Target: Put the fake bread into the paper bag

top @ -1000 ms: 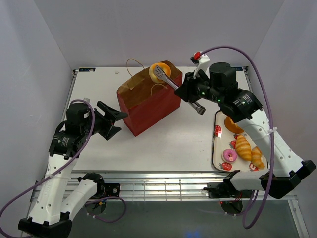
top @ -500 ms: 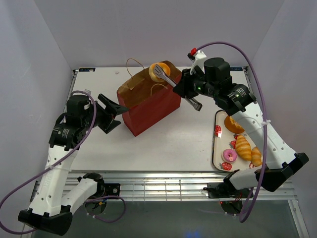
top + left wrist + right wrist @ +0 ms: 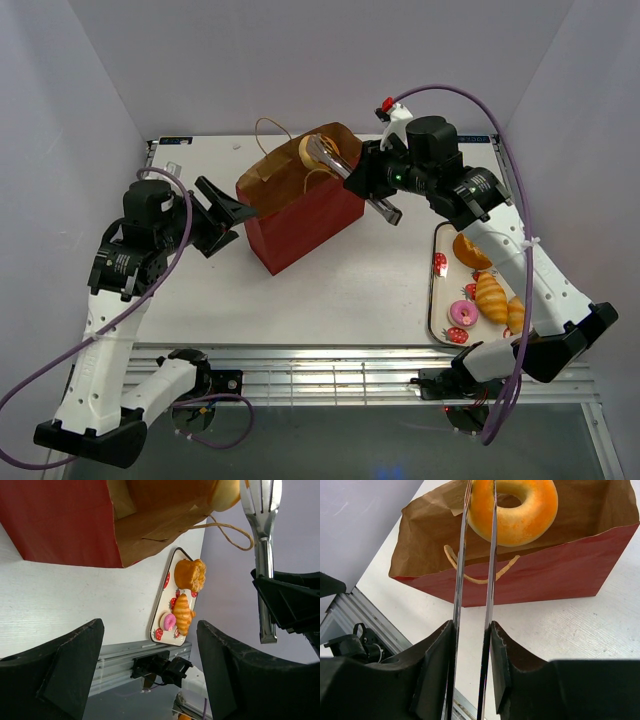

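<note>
The red-brown paper bag (image 3: 300, 215) stands open at mid-table, its tan inside showing (image 3: 545, 580). My right gripper (image 3: 368, 186) (image 3: 472, 630) is shut on long silver tongs (image 3: 345, 170) (image 3: 475, 580). The tong ends reach over the bag mouth at an orange ring-shaped fake bread (image 3: 310, 150) (image 3: 520, 510). Where the tongs meet the ring is cut off at the frame's top. My left gripper (image 3: 228, 215) (image 3: 149, 625) is open and empty, just left of the bag (image 3: 60, 525). More fake bread lies on the tray: two croissants (image 3: 491, 297) and a pink doughnut (image 3: 462, 313).
The strawberry-print tray (image 3: 437, 300) (image 3: 160, 605) lies at the table's right front, also holding an orange bun (image 3: 468, 250) (image 3: 191, 575). The bag's cord handles (image 3: 268, 125) loop above its rim. White walls close in the table on three sides.
My right arm has barely moved, with the tongs and ring bread still at the bag mouth, and the tong arms have spread a little. My left gripper has shifted up toward the bag's left edge.
</note>
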Controlling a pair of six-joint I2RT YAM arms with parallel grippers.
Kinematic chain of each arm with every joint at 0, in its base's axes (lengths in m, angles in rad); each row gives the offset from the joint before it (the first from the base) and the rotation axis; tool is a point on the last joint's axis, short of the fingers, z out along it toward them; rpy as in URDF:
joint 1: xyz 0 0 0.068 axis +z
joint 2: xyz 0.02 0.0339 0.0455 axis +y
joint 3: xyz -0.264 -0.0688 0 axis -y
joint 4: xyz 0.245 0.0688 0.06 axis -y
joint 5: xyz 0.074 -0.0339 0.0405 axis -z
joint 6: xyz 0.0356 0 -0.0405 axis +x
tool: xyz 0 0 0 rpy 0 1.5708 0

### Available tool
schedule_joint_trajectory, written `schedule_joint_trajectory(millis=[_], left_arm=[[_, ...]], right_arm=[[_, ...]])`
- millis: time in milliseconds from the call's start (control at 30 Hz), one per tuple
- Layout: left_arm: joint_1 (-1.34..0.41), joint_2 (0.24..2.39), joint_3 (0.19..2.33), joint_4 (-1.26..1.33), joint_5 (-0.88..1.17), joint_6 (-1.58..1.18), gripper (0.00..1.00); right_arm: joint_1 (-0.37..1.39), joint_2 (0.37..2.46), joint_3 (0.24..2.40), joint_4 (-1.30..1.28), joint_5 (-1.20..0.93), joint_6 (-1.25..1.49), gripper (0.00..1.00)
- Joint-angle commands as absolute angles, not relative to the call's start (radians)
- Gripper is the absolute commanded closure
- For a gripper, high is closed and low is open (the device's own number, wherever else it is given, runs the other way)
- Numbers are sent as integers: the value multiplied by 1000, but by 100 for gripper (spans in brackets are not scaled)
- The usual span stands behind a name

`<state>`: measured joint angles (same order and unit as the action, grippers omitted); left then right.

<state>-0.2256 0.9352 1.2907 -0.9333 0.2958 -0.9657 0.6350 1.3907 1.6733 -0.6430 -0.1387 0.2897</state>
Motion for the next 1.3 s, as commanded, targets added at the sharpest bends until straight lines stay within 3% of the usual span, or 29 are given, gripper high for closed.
schedule_joint_trajectory(millis=[0,833,1267], left_arm=[[-227,940,1361,-945,288,-902,15],[-229,985,1446,-974,298,-867,15],[-227,1032,1496,-982,371,-939,15]], right_arm=[[632,1382,1686,-588,-155,318,60],[634,1378,1767,-702,-75,325,55],[634,1085,1681,-928,242,408,55]])
